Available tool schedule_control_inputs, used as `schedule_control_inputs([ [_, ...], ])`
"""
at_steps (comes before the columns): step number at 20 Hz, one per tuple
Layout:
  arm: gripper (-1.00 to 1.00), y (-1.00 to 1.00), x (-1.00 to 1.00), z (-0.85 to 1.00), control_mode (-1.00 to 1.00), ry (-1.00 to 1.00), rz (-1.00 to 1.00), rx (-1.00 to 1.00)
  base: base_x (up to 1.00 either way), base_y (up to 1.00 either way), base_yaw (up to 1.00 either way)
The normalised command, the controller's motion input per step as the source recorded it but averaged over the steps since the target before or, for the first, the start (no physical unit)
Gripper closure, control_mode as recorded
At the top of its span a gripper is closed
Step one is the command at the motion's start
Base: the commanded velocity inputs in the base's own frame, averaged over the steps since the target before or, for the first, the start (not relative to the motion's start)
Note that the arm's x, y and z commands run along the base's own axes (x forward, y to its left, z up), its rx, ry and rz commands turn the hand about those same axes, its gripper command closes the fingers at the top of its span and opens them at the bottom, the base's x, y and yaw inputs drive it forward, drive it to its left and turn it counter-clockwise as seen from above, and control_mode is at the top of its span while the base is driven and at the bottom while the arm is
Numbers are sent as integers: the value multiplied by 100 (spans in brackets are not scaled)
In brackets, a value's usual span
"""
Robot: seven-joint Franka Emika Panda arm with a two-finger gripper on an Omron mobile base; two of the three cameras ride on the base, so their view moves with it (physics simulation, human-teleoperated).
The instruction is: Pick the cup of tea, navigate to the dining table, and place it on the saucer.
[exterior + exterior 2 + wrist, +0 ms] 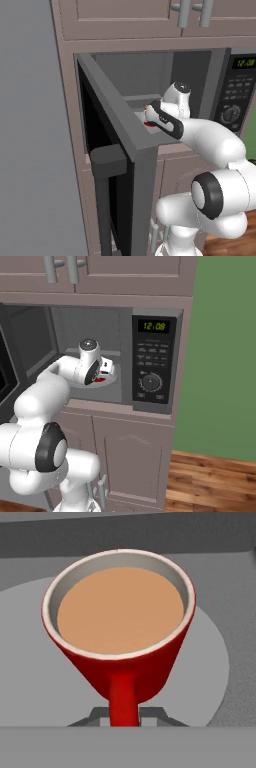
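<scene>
Red cup of tea [118,637] sits inside the open microwave [150,361], on the pale round turntable [210,662] on the cavity floor. In the hand view the cup is close, directly ahead of the gripper [124,718], with its side handle [122,704] pointing straight back toward the camera and running down between the two dark finger tips [95,716].

Fingers: they stand on either side of the handle's lower end, but whether they press on it or stop short of it I cannot tell (the grey band cuts off the contact area).

Cup upright, rim level, so its long axis is vertical; the handle lies along the gripper's line of approach. Pale inner rim, brown tea [120,609] filled fairly high and flat, nothing spilled on the turntable.

From the base views the arm reaches into the cavity past the swung-open microwave door [125,150], wrist over the turntable; a sliver of red shows under the hand in both.

Judgement: the pick step is in hand. The withdrawal should come straight back along the handle's direction, level, given the fill height and the door edge to the arm's left.
</scene>
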Motion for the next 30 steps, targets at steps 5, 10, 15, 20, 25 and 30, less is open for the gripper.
schedule_control_inputs([
  [5,100,-7,-3,0,-100,0,0,0,0,0,0],
  [10,100,-42,-78,5,-100,-8,0,0,0,0,0],
  [15,100,-22,-100,27,-100,-13,0,0,0,0,0],
  [20,100,0,-100,61,-100,-7,0,0,0,0,0],
  [25,100,0,-96,64,-100,0,0,0,0,0,0],
  [30,100,0,-88,49,-100,8,0,-5,0,0,0],
])
